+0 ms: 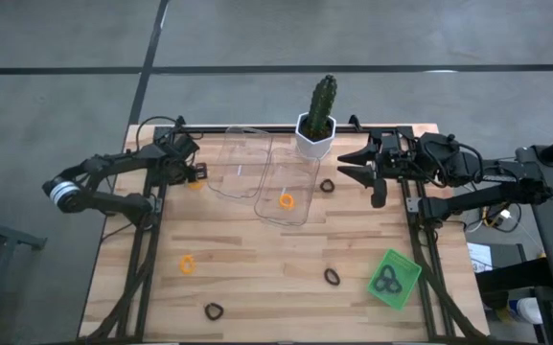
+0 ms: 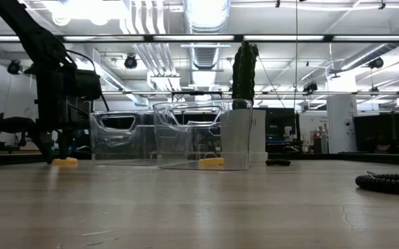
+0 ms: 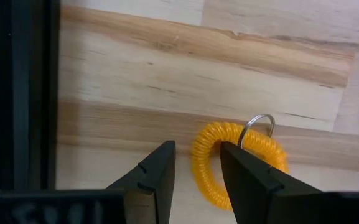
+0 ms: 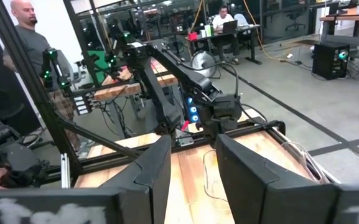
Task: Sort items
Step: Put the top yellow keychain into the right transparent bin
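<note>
- Orange coil tie point(image 3: 238, 163), spiralled like phone cord with a small metal ring point(image 3: 257, 127) clipped on, lies at the table's far left edge; the left gripper point(image 3: 195, 177) is down over it, fingers apart, one side of the loop between them.
- Clear tray point(image 1: 289, 187) mid-table holds another orange loop point(image 1: 287, 201).
- Black loops point(image 1: 386, 281) sit in the green tray point(image 1: 405, 272).
- Right gripper point(image 1: 364, 165) hangs beside the cactus pot point(image 1: 313, 137), fingers parted, holding nothing.
</note>
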